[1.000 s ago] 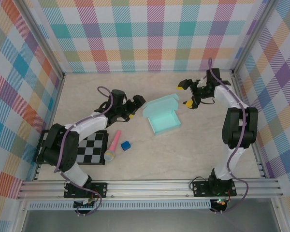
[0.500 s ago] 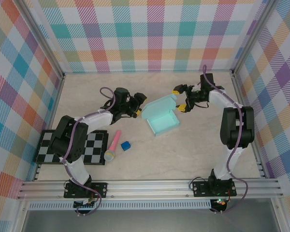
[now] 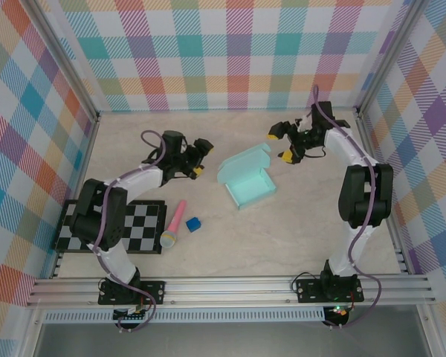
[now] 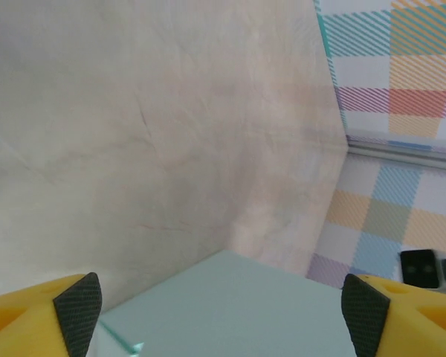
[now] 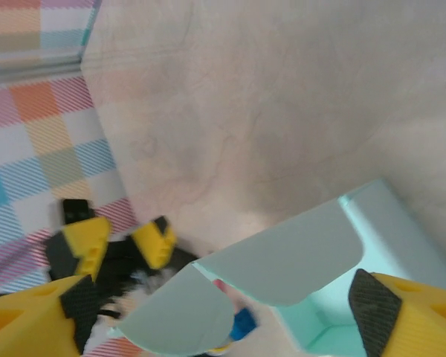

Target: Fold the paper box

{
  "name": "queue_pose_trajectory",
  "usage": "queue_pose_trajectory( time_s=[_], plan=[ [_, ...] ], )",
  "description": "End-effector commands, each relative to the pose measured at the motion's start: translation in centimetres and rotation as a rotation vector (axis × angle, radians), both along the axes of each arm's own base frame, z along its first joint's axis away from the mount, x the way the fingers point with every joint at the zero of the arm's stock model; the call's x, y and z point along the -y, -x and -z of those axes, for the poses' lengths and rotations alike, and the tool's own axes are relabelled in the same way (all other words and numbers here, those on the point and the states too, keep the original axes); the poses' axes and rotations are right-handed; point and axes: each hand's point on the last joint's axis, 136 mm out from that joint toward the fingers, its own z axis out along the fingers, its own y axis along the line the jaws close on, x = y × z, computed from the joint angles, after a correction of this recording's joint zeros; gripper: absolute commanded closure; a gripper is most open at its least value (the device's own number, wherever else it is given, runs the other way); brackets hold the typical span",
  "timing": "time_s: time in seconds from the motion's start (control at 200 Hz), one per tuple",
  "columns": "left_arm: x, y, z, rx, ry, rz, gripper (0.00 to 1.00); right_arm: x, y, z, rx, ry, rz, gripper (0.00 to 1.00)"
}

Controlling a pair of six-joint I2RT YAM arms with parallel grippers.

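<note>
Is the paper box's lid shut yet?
No, the paper box sits open, its lid flap raised at the far side and its inside showing.

Pastel plaid walls, pale marbled tabletop, aluminium frame rail, even light

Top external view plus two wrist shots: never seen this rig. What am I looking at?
Two robot arms bolted at the near edge of a table. The top view looks down from above and behind them; each wrist view looks out past one arm's own yellow fingers. The left gripper and right gripper both stand open, holding nothing, either side of the pale mint paper box, its lid open. Also on the table: a pink microphone-shaped toy, a small blue cube and a checkerboard.
</note>
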Motion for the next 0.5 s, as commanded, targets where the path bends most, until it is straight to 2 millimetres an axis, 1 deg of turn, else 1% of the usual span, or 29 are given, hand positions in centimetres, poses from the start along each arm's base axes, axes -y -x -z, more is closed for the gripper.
queue_pose_trajectory(
  time_s=[0.0,0.045,0.11,0.165,0.225,0.295,0.315,0.405,0.445,0.495],
  plan=[
    [-2.2,1.7,-2.7,0.11,-0.152,0.085,0.12,0.4,1.3,-1.7,0.27,0.222,-0.205,0.14],
    [-2.3,2.3,-3.1,0.142,-0.188,0.121,0.11,0.7,1.5,-2.0,0.368,0.277,-0.266,0.15],
    [-1.9,3.4,-3.8,0.223,-0.21,0.196,0.09,0.9,2.0,-2.6,0.527,0.341,-0.37,0.16],
    [-1.8,4.5,-4.1,0.313,-0.242,0.246,0.08,0.9,2.6,-2.9,0.669,0.389,-0.469,0.17],
    [-1.4,5.7,-4.9,0.437,-0.279,0.286,0.08,1.0,2.7,-2.7,0.765,0.431,-0.531,0.2],
    [-0.7,7.3,-5.5,0.549,-0.32,0.338,0.08,0.6,2.8,-2.3,0.818,0.431,-0.584,0.23],
    [-0.3,7.8,-5.3,0.574,-0.337,0.361,0.08,0.4,2.8,-2.1,0.827,0.425,-0.603,0.24],
    [2.2,9.6,-5.2,0.702,-0.411,0.484,0.07,-0.5,2.9,-1.5,0.859,0.365,-0.649,0.29],
    [3.2,10.1,-4.9,0.725,-0.449,0.525,0.07,-0.8,2.6,-1.4,0.867,0.35,-0.645,0.31],
    [4.1,10.2,-4.5,0.727,-0.487,0.549,0.07,-1.1,2.2,-1.1,0.866,0.344,-0.633,0.33]
  ],
)
